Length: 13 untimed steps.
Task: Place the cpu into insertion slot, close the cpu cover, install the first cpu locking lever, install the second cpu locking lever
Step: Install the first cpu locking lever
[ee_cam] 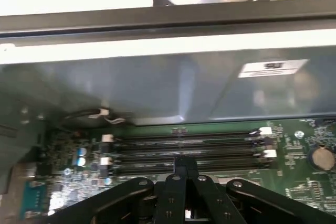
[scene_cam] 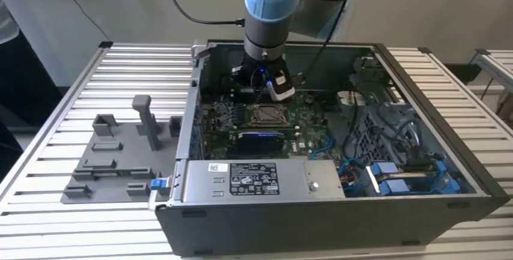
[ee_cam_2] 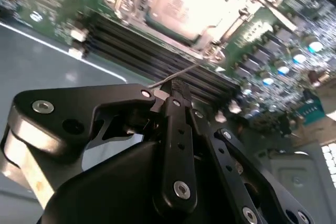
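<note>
Arm: the arm is reaching down into the open computer case, which is lying on its side on a slatted table.
Gripper: the gripper is hanging low over the green motherboard, just beside the insertion slot on its far side in the exterior view.
Pincer: in both wrist views the black fingers are lying pressed together with no gap showing at the tips of the gripper.
Locking lever: in the second wrist view a thin wire locking lever is crossing right at the fingertips; whether they are pinching it or only touching it I cannot tell.
Cpu: the cpu is sitting in the socket, its silver top facing up.
Cpu cover: the cpu cover is lying down around the chip, framing its top.
Memory slots: long dark memory slots are running under the fingertips, between the socket and the case wall.
Power supply: a power supply with a white label is sitting at the near edge of the case.
Fixture: a grey fixture plate is resting on the table at the exterior view's left, well apart from the gripper.
</note>
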Tool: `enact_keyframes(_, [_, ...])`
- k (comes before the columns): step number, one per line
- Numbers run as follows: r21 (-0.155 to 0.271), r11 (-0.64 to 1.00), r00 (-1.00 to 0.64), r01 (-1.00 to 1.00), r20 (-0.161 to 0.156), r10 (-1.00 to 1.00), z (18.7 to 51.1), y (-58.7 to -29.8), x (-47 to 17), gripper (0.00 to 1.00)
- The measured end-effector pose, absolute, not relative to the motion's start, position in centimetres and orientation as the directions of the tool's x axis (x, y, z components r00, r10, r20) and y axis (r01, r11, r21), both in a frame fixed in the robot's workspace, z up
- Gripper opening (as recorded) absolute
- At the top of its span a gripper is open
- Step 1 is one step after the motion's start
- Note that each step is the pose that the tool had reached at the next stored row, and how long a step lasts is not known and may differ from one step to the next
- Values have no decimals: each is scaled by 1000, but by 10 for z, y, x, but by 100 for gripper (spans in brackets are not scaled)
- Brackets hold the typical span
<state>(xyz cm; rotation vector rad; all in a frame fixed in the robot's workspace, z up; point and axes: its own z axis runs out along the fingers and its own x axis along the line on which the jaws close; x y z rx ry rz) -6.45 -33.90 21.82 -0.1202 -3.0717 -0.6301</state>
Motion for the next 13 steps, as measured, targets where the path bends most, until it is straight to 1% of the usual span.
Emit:
enact_keyframes(3, [393, 916, -997, 74, 15, 75, 218, -339, -68, 11])
enact_keyframes(7, [395, 916, -997, 76, 15, 77, 230, -339, -69, 11])
enact_keyframes(13, [394, 916, -997, 75, 8, 78, 226, -339, -76, 11])
